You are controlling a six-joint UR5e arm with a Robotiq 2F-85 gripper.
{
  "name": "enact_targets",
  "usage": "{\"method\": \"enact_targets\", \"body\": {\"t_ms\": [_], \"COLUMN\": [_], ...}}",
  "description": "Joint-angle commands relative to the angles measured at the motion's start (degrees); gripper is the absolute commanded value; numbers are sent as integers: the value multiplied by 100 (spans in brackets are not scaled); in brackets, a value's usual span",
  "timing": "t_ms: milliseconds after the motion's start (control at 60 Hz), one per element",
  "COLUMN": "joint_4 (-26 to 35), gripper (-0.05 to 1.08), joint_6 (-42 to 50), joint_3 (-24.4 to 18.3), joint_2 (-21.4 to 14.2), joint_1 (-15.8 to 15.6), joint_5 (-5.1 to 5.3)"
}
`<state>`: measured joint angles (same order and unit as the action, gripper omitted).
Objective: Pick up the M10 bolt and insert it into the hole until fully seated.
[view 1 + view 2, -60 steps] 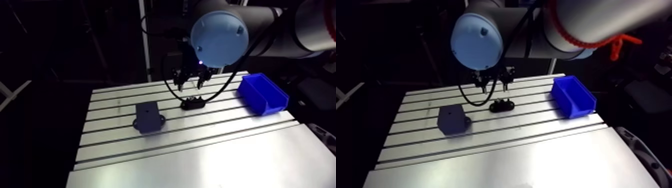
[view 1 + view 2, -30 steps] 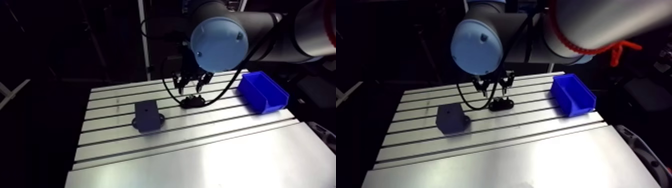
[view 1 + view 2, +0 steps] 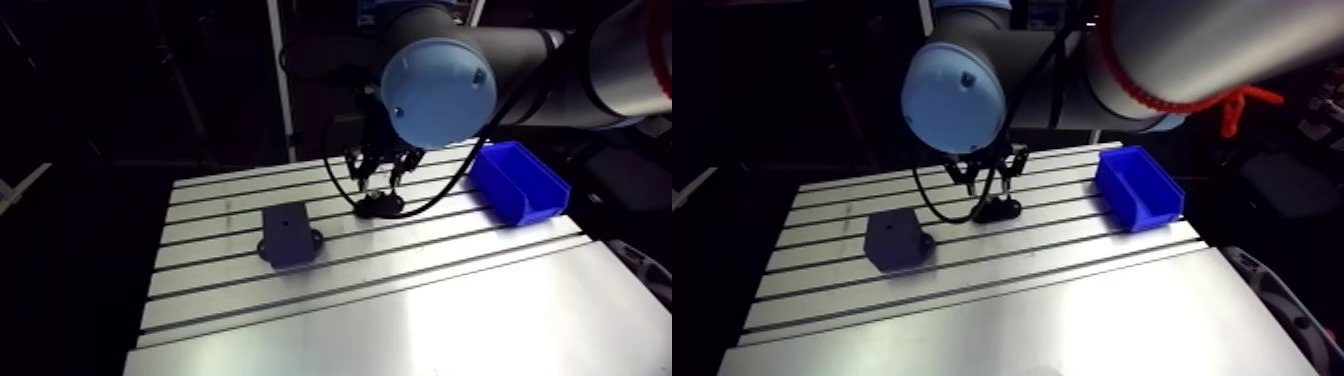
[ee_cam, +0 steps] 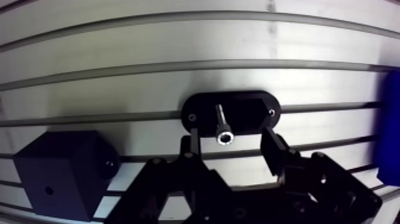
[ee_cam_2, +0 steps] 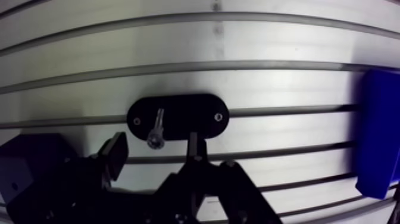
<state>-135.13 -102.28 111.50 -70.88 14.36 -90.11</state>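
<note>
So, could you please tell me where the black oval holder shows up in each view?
Arm view: the black oval holder lies on the table under the gripper.
Wrist view: it lies just ahead of the gripper, with the bolt on it.
Shared landmark: the blue bin, off to one side of the holder.

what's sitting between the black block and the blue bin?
The black oval holder carrying the bolt, with the open hand over it. Arm view shows the line-up; wrist view shows the bolt.

obstacles: black block (image 3: 288,235), blue bin (image 3: 515,180) either side of tool (image 4: 231,138) | free: table (image 3: 400,300) between
</note>
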Motion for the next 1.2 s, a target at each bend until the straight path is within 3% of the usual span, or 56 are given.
{"method": "enact_targets", "body": {"t_ms": [17,1200], "joint_4": [-1,-18], "gripper": [40,44], "joint_6": [-15,-94], "joint_3": [17,96], "joint_2": [-9,53], "joint_1": [6,-38], "joint_5": [6,6]}}
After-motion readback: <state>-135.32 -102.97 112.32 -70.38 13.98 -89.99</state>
